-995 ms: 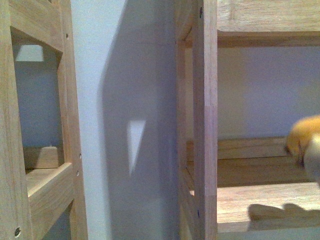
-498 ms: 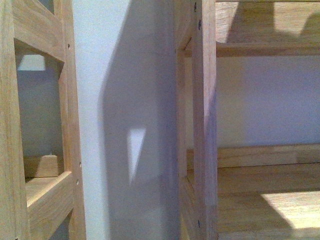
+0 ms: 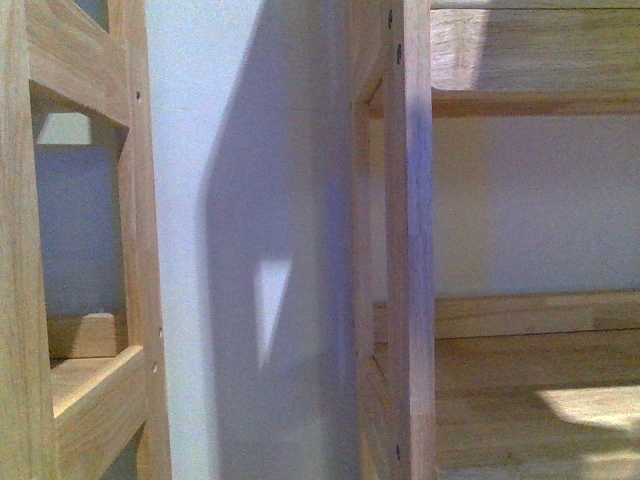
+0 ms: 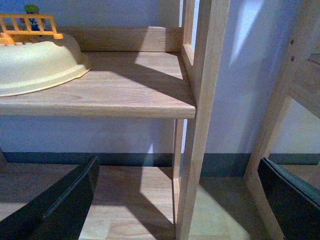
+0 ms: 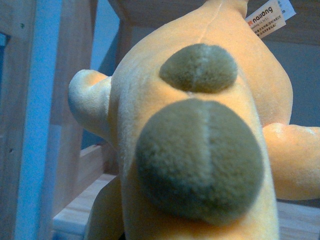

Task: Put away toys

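The plush toy [image 5: 200, 135] fills the right wrist view. It is orange-yellow, with two round olive-brown patches and a paper tag [image 5: 266, 19] at its far end. My right gripper is shut on it, but the toy hides the fingers. A wooden shelf board [image 5: 75, 215] lies just beyond the toy. In the front view neither the toy nor any gripper shows. My left gripper [image 4: 175, 210] is open and holds nothing. Its black fingers [image 4: 55, 210] straddle a wooden shelf post [image 4: 197, 150] from a distance.
Two wooden shelf units [image 3: 410, 250] stand against a pale wall [image 3: 250, 200], with a gap between them. On the shelf board [image 4: 100, 95] in the left wrist view, a cream bowl [image 4: 35, 65] lies upside down with an orange toy fence [image 4: 30, 27] on it.
One second ago the plush toy showed at the right edge of the front view above the lower shelf. It has since left that view, and its shadow on the shelf is gone.
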